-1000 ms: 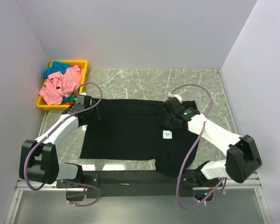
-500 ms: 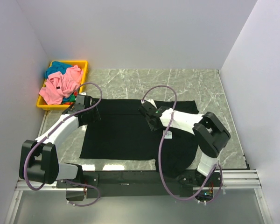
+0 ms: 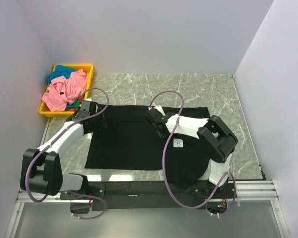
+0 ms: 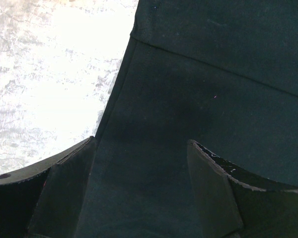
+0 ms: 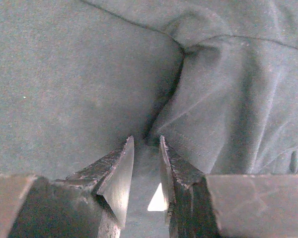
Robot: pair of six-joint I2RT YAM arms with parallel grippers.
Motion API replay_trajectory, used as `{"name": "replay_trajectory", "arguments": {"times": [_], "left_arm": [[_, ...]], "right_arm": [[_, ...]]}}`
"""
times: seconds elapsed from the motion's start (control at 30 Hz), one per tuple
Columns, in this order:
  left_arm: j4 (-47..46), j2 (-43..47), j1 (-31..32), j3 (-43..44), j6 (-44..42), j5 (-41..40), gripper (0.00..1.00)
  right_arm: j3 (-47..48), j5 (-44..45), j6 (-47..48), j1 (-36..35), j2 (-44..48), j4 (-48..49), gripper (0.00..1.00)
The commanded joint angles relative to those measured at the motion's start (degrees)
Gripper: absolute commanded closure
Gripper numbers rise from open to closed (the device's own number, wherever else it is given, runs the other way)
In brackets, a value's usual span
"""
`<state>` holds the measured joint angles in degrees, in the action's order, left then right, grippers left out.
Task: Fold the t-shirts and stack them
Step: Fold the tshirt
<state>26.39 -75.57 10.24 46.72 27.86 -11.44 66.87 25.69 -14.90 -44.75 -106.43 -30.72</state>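
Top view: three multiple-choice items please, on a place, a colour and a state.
1. Where is the bin on the table? A far left corner; B far right corner; C near edge.
2. What colour is the spread shirt? A pink; B black; C teal.
3. How is the left pincer? A open; B shut on a pink shirt; C shut, empty.
Key: 1 A: it sits at the table's back left. 2 B: the cloth is plainly black. 3 A: its fingers stand wide apart.
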Motion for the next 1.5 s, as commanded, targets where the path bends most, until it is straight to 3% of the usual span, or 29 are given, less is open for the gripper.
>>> {"name": "replay_trajectory", "arguments": {"times": [0.0,0.23,0.37,0.43,0.77,0.9,1.03,1.13,1.27,1.47], "left_arm": [[-0.55,0.86,0.22,1.44,-0.87,-0.07,0.2],[-0.55,0.78,0.22,1.44,-0.96,0.1,0.2],[-0.55,0.86,0.22,1.44,-0.96,0.02,0.2],[-0.55,0.86,0.22,1.36,-0.96,0.02,0.2],[-0.55,0.78,0.22,1.44,-0.96,0.1,0.2],[-0.55,0.51,0.22,1.53,-0.88,0.45,0.2],[-1.17,0.25,0.22,1.97,0.0,2.55,0.2],[-0.73,-1.94,0.13,5.38,1.05,4.75,0.2],[-0.73,-6.86,0.13,12.68,1.59,5.73,0.2],[-0.29,-19.34,0.04,25.51,2.46,6.61,0.21]], "right_arm": [[2.3,3.13,-0.31,0.19,-1.49,0.84,0.66],[1.77,3.75,-0.49,0.63,-0.97,0.92,0.74],[2.64,3.22,-0.75,0.72,-0.62,0.23,0.95],[3.44,2.44,-0.84,0.72,-0.01,-0.3,1.0],[10.03,-3.28,-1.63,0.81,0.0,-5.05,1.0],[10.82,-6.0,-1.1,0.72,-1.84,-5.84,0.92],[9.25,-10.21,-0.92,2.29,0.95,-4.7,0.76],[7.14,-16.27,-1.45,9.56,8.32,-2.34,0.6],[5.12,-19.97,-2.5,18.8,13.43,0.91,0.53],[2.66,-32.18,-9.26,39.02,15.91,8.02,0.46]]}}
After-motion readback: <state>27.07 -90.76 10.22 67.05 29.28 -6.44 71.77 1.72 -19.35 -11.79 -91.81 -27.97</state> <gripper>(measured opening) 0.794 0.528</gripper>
